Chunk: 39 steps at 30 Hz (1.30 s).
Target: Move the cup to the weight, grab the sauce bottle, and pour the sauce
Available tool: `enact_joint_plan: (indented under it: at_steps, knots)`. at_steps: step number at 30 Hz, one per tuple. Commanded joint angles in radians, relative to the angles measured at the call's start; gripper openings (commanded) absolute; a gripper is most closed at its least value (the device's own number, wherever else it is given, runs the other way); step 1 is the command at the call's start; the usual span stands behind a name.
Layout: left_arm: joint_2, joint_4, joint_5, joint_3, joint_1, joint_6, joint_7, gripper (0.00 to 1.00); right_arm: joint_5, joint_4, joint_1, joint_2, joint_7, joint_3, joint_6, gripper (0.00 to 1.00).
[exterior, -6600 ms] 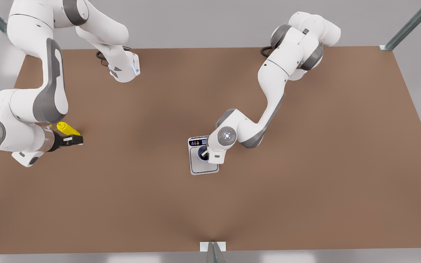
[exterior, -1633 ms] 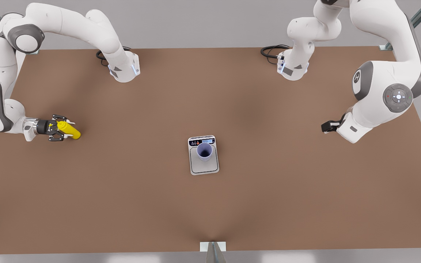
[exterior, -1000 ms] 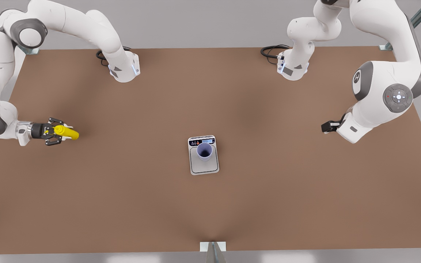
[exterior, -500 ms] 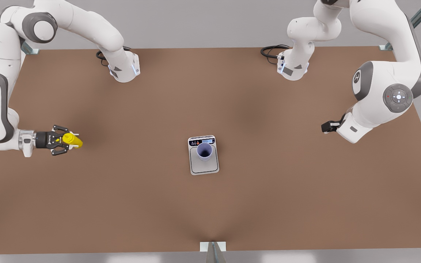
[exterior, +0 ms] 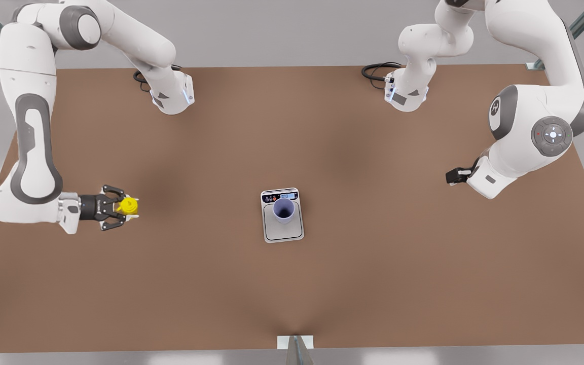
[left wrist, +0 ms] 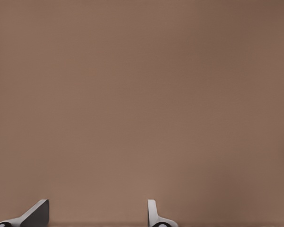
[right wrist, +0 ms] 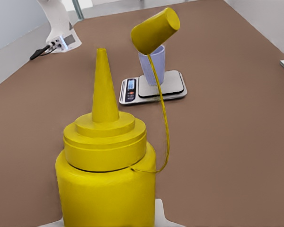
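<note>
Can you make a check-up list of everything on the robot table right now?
Surface: brown table, bare.
Job's things: cup upright on the weight; sauce bottle upright, cap hanging on its strap.
Clutter: nothing seen.
Grippers: right gripper shut on the sauce bottle at the front view's left; left gripper waits at the front view's right, open, holding nothing.
Cables: black loops by the arm bases.
Surroundings: grey walls, metal struts.

A simulated robot lab: bare brown table (exterior: 373, 263), metal frame struts (exterior: 571, 33).
</note>
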Motion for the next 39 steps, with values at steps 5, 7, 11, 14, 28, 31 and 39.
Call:
enact_joint_plan:
  at_steps: [5,7,11,14,28,31,39]
  knots:
    - [0.000,0.000,0.000,0.000,0.000,0.002,0.000,1.00,-0.011,0.001,0.086,-0.027,0.080,0.000,0.089,0.56]
    - [0.000,0.000,0.000,0.000,0.000,0.002,0.000,1.00,-0.021,0.002,0.123,-0.028,0.123,-0.002,0.126,0.57]
    - [0.000,0.000,0.000,0.000,0.000,0.002,0.000,1.00,-0.054,0.010,0.183,-0.037,0.196,-0.005,0.161,0.56]
    - [0.000,0.000,0.000,0.000,0.000,0.000,0.000,1.00,-0.088,0.010,0.214,-0.054,0.248,-0.008,0.190,0.56]
    - [0.000,0.000,0.000,0.000,0.000,0.002,0.000,1.00,-0.174,0.047,0.516,-0.057,0.442,-0.146,0.271,0.56]
    - [0.000,0.000,0.000,0.000,0.000,0.003,0.000,1.00,-0.205,0.065,0.603,-0.056,0.500,-0.199,0.275,0.56]
    - [0.006,0.000,0.000,0.000,0.000,0.002,0.000,1.00,-0.268,0.119,0.700,-0.054,0.646,-0.207,0.276,0.57]
